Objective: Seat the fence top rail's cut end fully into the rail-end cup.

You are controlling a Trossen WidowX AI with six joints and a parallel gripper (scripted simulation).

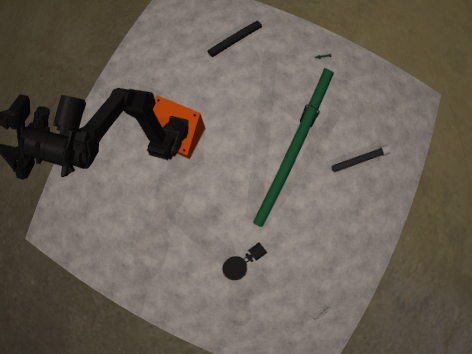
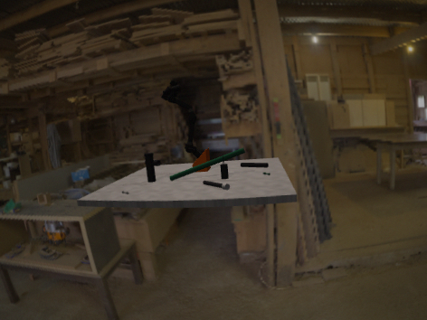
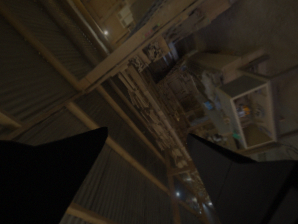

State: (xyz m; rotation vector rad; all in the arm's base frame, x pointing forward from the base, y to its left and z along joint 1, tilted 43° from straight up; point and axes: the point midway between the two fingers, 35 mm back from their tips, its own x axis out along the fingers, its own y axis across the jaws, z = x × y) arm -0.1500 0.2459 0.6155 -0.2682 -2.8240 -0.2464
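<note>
The green rail (image 1: 285, 172) (image 2: 194, 169) passes through the loop cap (image 1: 316, 116) on the short black post (image 2: 224, 172). It slopes, its end towards the big post low and its other end raised. The big black post (image 1: 234, 268) (image 2: 150, 169) stands upright. The rail-end cup (image 1: 257, 251) (image 2: 156, 163) hangs on its band near the top, facing the rail. The rail's near end is outside the cup, with a gap between them, and lower than the cup. My gripper (image 1: 4, 136) (image 3: 147, 134) is open and empty, far from the rail, beyond the mount.
The orange mount (image 1: 194, 129) (image 2: 202, 162) carries my arm. A black bar (image 1: 235, 39) (image 2: 254, 164) lies at the far side. A dark tube with a light end (image 1: 357, 160) (image 2: 214, 184) lies beside the rail. A green bolt (image 1: 323, 56) (image 2: 266, 174) and a silver bolt (image 1: 321, 313) (image 2: 125, 192) lie near the table edges.
</note>
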